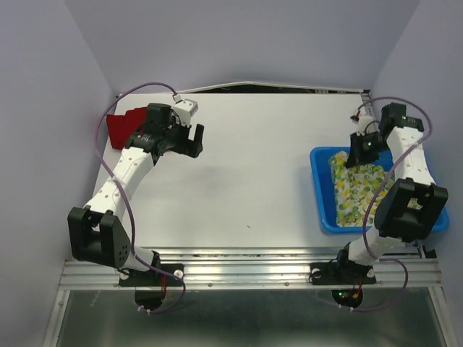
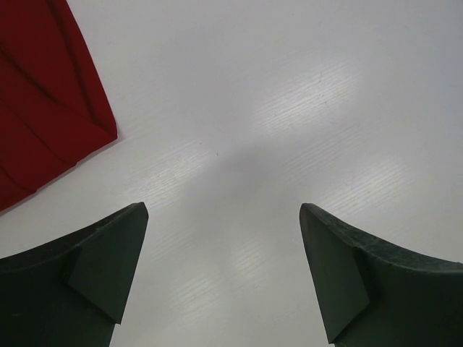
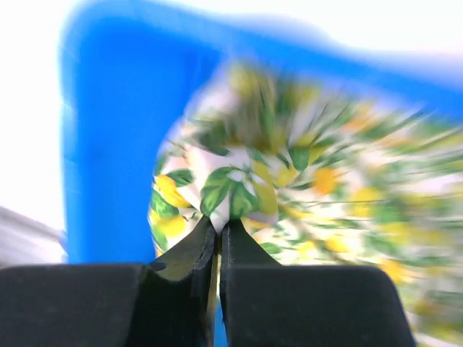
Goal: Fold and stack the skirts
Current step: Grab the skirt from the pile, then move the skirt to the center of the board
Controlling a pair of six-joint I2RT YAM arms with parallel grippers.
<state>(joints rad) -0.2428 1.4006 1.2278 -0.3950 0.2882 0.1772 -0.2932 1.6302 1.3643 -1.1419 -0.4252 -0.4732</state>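
at the table's [image 1: 253, 181] right edge, the right arm folds up from its base, elbow high over the near end of the blue bin [image 1: 320, 194], and its wrist tips down into the bin. the right gripper [image 3: 218, 223] has its fingers closed, pinching a bunched fold of the lemon skirt [image 3: 304, 166], which lies in the bin. that wrist's view is blurred. the left arm stretches toward the far left corner, and the left gripper [image 2: 224, 210] hangs over bare table, fingers spread wide, holding nothing. the red skirt [image 2: 43, 94] lies flat at that corner, just beside the gripper and apart from it.
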